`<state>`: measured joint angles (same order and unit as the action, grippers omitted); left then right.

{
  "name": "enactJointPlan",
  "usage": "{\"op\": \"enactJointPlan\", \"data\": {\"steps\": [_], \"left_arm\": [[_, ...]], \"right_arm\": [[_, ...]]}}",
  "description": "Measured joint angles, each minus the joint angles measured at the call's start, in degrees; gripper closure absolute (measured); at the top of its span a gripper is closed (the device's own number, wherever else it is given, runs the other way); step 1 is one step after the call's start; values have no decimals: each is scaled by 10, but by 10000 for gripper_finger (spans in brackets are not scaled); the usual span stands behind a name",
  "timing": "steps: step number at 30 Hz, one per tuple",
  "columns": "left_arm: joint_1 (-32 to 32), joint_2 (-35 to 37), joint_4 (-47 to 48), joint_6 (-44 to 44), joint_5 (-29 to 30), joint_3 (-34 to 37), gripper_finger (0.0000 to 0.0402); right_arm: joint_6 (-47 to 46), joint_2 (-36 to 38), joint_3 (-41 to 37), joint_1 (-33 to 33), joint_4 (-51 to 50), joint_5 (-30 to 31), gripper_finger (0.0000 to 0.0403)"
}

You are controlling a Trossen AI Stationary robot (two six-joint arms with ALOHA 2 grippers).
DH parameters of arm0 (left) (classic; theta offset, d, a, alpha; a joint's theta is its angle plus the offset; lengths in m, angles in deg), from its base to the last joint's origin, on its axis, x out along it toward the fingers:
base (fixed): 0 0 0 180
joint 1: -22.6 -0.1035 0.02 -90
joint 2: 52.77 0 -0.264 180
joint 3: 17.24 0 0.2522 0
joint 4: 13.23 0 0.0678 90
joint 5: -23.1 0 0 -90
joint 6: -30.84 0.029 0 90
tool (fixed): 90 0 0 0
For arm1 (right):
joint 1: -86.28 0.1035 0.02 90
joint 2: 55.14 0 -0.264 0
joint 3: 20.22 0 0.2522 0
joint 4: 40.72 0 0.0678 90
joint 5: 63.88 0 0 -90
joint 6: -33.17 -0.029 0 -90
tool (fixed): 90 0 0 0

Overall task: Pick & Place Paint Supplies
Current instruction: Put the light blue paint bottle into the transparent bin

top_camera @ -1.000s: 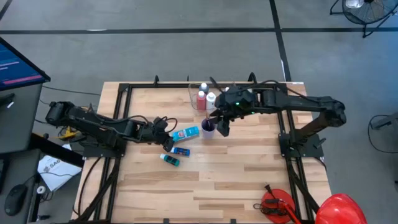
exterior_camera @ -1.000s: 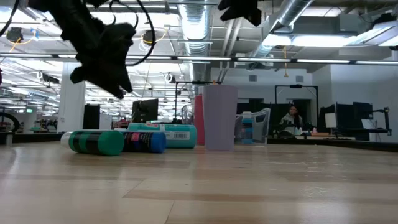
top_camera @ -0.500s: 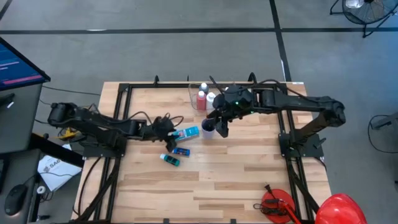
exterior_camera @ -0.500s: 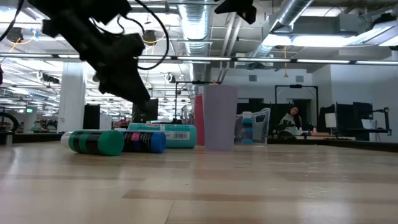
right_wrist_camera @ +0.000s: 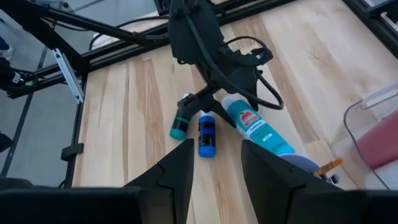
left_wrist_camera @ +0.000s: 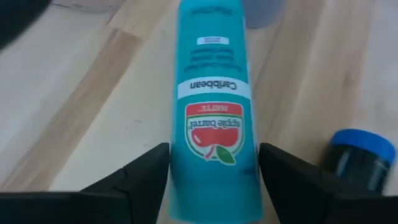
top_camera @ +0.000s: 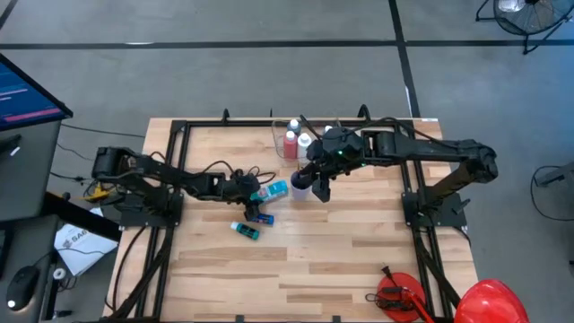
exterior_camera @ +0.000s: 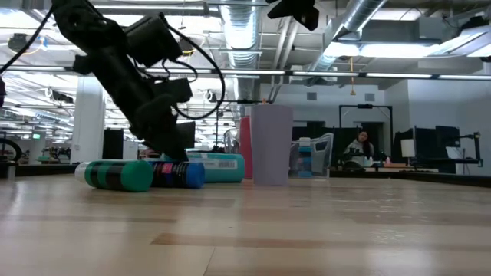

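Now left gripper [top_camera: 254,193] lowered from earlier raised position; open jaws set astride large light-blue paint tube [left_wrist_camera: 214,118], lying mid-table. Small blue bottle [top_camera: 261,218], teal bottle [top_camera: 245,231] just beside. Right gripper [top_camera: 322,187] held above purple cup [top_camera: 300,183], partly open, empty. Near half of wooden table [top_camera: 341,260] left free.

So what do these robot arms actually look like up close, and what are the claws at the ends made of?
Both arms are black and built from jointed links, with loose black cables looping along them. The left gripper ends in two flat, dark, wedge-shaped fingers; the right gripper has a matching pair. No markings are legible on either. Their material cannot be told from these views.
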<state>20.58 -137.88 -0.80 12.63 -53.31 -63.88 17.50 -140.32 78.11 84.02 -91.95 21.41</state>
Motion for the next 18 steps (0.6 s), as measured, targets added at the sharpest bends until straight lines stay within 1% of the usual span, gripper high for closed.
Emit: {"op": "enactJointPlan", "data": {"steps": [3,6,11,18], "left_arm": [[0,-14,-7,0,21,0,150],[0,-22,-16,9,29,0,145],[0,-45,-36,42,29,0,142],[0,-69,-56,31,25,0,144]], "right_arm": [[0,0,0,0,-8,0,277],[0,0,0,0,-12,0,277],[0,0,0,0,-13,0,277],[0,0,0,0,-17,0,277]]}}
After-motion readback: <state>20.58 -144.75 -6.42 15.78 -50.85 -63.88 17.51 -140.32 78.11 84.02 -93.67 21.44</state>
